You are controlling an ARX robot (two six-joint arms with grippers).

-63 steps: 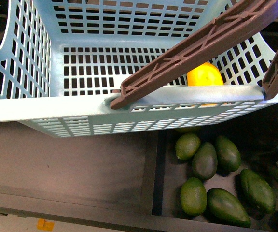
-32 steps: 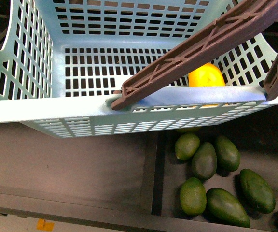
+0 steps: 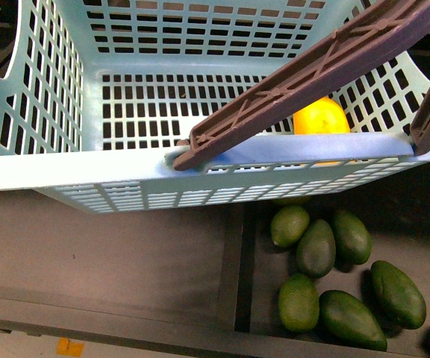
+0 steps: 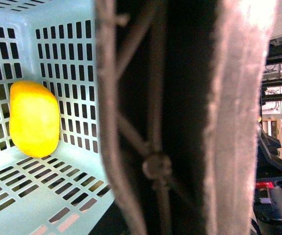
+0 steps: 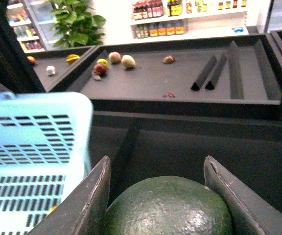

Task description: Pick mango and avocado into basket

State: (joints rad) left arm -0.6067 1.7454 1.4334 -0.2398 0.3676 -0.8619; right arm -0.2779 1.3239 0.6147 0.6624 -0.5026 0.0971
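The teal basket [image 3: 88, 160] fills the top of the front view, its brown handle [image 3: 304, 74] slanting across it. The yellow mango [image 3: 321, 118] lies inside, against the right wall. In the left wrist view the mango [image 4: 33, 120] rests on the basket floor [image 4: 58, 191], and the handle [image 4: 155, 122] fills the frame right at the camera; my left gripper is shut on it, its fingers not distinguishable. My right gripper [image 5: 155, 196] is shut on the dark green avocado [image 5: 168, 208], which is held between both fingers [image 5: 94, 200] beside the basket's corner [image 5: 33, 132]. Neither arm shows in the front view.
Several more avocados [image 3: 316, 246] lie in a dark bin under the basket's right end, and a divider [image 3: 234, 261] separates them from a bare dark tray [image 3: 103, 253]. In the right wrist view dark display trays hold scattered fruit [image 5: 114, 58], with shop shelves [image 5: 155, 10] behind.
The right gripper parts at the front view's right edge have left that view, along with one avocado from the bin's right side. The basket has shifted slightly.
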